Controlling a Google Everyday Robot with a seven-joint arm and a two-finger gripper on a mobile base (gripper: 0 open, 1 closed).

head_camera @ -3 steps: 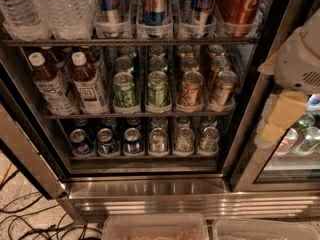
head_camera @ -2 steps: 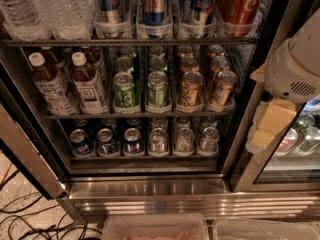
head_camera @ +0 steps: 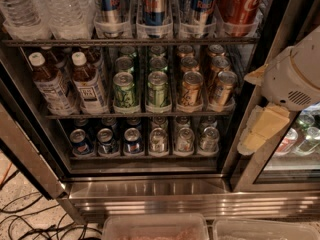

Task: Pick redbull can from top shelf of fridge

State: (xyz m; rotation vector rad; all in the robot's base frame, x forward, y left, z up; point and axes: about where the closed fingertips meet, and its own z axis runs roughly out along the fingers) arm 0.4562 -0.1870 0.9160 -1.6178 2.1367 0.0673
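Note:
Three redbull cans stand side by side on the top shelf (head_camera: 75, 42) of the fridge (head_camera: 150, 191): one on the left (head_camera: 112, 3), one in the middle (head_camera: 154, 4) and one on the right (head_camera: 200, 4). They are slim, blue and silver, each behind a clear plastic guide, and their tops are cut off by the frame's upper edge. A wider red Coca-Cola can (head_camera: 240, 1) stands to their right. My gripper (head_camera: 260, 131), pale yellow under the white wrist housing (head_camera: 295, 79), hangs at the right in front of the door frame. It is below and to the right of the redbull cans and holds nothing.
Water bottles (head_camera: 45, 9) fill the top shelf's left. The middle rack holds tea bottles (head_camera: 87, 81), green cans (head_camera: 125, 89) and tan cans (head_camera: 191, 88). The bottom rack holds more cans (head_camera: 159, 140). A second cooler door (head_camera: 295, 144) is at the right, plastic bins (head_camera: 155, 228) below, cables (head_camera: 30, 219) on the floor.
My wrist and gripper have moved a little to the left and down, closer to the open fridge. The cans and bottles have not moved.

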